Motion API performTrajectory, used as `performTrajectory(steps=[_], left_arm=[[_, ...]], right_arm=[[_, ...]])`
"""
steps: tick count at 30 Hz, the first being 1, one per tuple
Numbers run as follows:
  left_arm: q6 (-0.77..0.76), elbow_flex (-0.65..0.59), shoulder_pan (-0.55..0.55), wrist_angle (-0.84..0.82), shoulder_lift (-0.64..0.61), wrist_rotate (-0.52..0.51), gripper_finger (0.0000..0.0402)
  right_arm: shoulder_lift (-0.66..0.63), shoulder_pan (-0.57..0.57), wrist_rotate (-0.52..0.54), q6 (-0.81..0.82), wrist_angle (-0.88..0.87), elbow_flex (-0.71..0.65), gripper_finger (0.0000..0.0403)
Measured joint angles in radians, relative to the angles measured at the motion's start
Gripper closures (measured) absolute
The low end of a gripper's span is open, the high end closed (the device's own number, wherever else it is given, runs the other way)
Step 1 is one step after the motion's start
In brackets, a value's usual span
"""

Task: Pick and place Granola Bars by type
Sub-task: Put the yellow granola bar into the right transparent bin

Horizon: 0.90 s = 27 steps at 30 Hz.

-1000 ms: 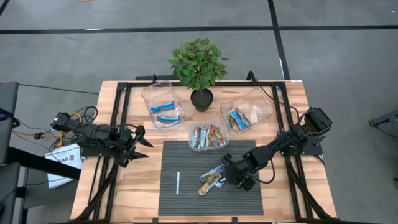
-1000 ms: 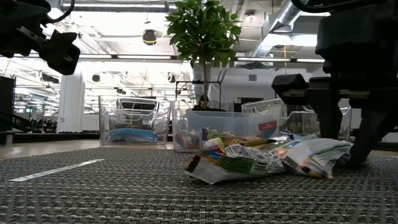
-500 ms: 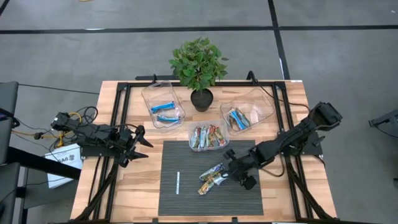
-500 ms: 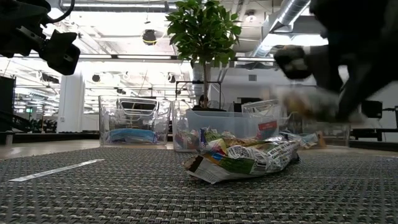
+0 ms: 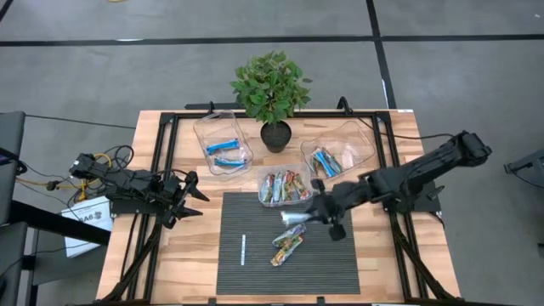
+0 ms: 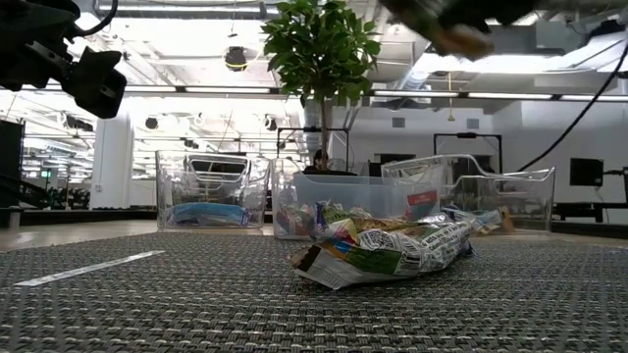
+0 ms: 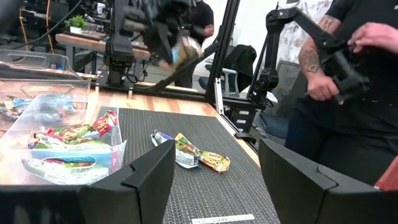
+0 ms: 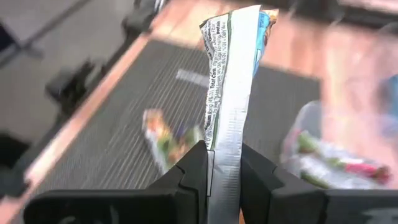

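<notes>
My right gripper (image 5: 311, 214) hangs over the dark mat (image 5: 255, 212), shut on one granola bar (image 5: 294, 218) whose silver printed back (image 8: 227, 93) shows in the right wrist view. Two more bars (image 5: 287, 246) lie flat on the mat below it, also seen in the low view (image 6: 383, 251). Three clear tubs stand behind the mat: the left one (image 5: 223, 143) holds blue bars, the middle one (image 5: 285, 185) multicoloured bars, the right one (image 5: 336, 155) blue-and-silver bars. My left gripper (image 5: 189, 197) waits open at the table's left side. My right gripper pinches the bar's near end (image 8: 222, 163) between its two fingers (image 8: 194, 169). It comes slanting down from the table's right. The bar sticks out ahead of the fingers, along them, toward the table's left, lifted clear of the mat.
A potted plant (image 5: 272, 89) stands at the far edge between the tubs. A thin white stick (image 5: 242, 249) lies on the mat's left part. In the left wrist view a person (image 7: 348, 81) stands beyond the table holding a control arm.
My right gripper has risen from the bars on the mat and gone toward the table's far edge, taking one bar with it. That bar is now lifted clear, while the other two stay where they lay.
</notes>
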Motion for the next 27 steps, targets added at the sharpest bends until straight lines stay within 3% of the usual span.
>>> performTrajectory(steps=[13,27], left_arm=[[0.0,0.0,0.0,0.0,0.0,0.0,0.0178],[0.001,0.0,0.0,0.0,0.0,0.0,0.0178]], right_arm=[[-0.155,-0.131,0.0,0.061,0.184,0.0,0.0345],[-0.148,-0.337,0.002,0.157,0.133,0.0,0.0345]])
